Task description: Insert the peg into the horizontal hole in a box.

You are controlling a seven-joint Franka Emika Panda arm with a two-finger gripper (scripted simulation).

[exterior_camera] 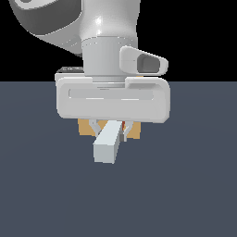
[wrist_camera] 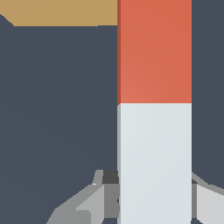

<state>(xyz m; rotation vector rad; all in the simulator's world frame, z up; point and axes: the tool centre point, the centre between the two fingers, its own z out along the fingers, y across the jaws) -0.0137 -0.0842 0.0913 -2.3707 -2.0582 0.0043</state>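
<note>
The long square-section peg (wrist_camera: 154, 109), one half pale grey-white and the other half red-orange, lies level between my fingers. In the wrist view its white half sits against my pincer (wrist_camera: 155, 197) and its red-orange half runs away from me toward the tan box (wrist_camera: 61, 12). In the exterior view the white end of the peg (exterior_camera: 108, 142) points out toward the camera, foreshortened, and only a sliver of the red half shows behind it.

My pincer (exterior_camera: 110, 127) is closed narrowly on the peg: one grey finger (wrist_camera: 109, 197) presses the white half from one side and the other finger (wrist_camera: 205, 203) from the opposite side, both touching it. The grip falls on the white half.

The flat-faced, orange-brown box (exterior_camera: 84, 127) stands on the dark blue-grey floor (exterior_camera: 185, 185) directly behind my hand in the exterior view, mostly hidden by the broad white hand body (exterior_camera: 112, 99); only its lower corners appear at either side of the fingers. In the wrist view a strip of the box face appears beside the red half of the peg, which runs past the frame edge. The hole in the box is not visible in either view, so I cannot tell whether the red tip has reached it.
</note>
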